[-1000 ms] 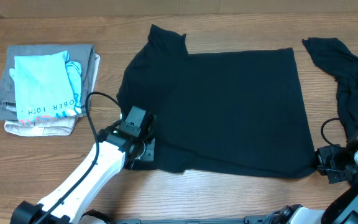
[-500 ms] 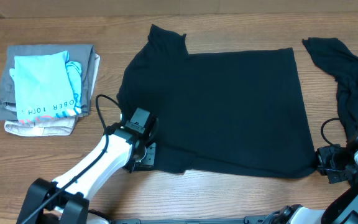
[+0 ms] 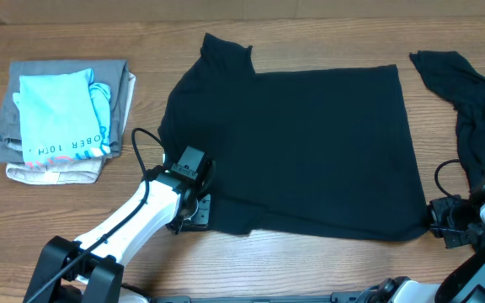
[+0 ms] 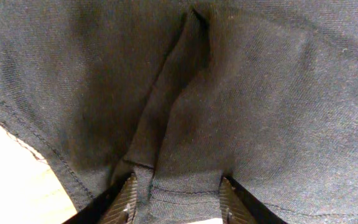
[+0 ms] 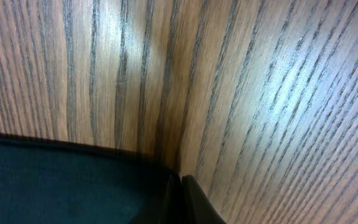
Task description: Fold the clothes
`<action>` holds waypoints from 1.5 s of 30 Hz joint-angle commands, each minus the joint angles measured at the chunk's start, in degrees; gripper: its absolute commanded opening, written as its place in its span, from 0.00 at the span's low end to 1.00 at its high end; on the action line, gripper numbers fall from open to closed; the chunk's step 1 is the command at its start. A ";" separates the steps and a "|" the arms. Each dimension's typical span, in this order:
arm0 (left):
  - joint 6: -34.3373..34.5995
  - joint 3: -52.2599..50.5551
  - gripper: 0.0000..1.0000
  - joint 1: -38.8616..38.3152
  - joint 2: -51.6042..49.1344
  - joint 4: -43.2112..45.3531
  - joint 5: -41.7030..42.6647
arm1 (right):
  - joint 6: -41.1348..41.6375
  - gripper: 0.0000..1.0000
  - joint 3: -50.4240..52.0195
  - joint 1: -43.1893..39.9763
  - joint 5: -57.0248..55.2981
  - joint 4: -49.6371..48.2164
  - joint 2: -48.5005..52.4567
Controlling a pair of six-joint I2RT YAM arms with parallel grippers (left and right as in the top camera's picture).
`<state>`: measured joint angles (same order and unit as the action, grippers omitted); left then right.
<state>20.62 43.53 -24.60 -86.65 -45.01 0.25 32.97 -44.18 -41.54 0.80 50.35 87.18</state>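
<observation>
One large black short-sleeved T-shirt (image 3: 310,143): long axis sideways, hem rightward.
left gripper (image 4: 176,185): straddles a fabric fold, grip unclear.
right gripper (image 5: 180,185): clenched on hem corner.

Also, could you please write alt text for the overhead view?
A black T-shirt lies spread on a wooden table, the left end effector at its near-left edge. A folded stack topped by a light-blue shirt sits left, another black garment right.
</observation>
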 commanded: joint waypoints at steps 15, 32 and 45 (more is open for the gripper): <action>1.25 -0.42 0.43 0.26 -0.61 0.46 1.31 | -0.04 0.10 -1.53 -0.11 -1.18 -0.35 0.37; 1.25 -1.88 0.04 0.26 -1.09 2.71 3.87 | -0.04 0.07 -1.53 -0.11 -1.18 -0.35 0.37; 5.44 9.29 0.04 0.28 -0.92 -12.61 5.29 | -0.07 0.04 -11.10 2.56 1.66 9.16 0.37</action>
<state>22.90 49.10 -24.60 -87.35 -56.14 4.78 32.97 -51.90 -40.69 1.74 58.54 87.39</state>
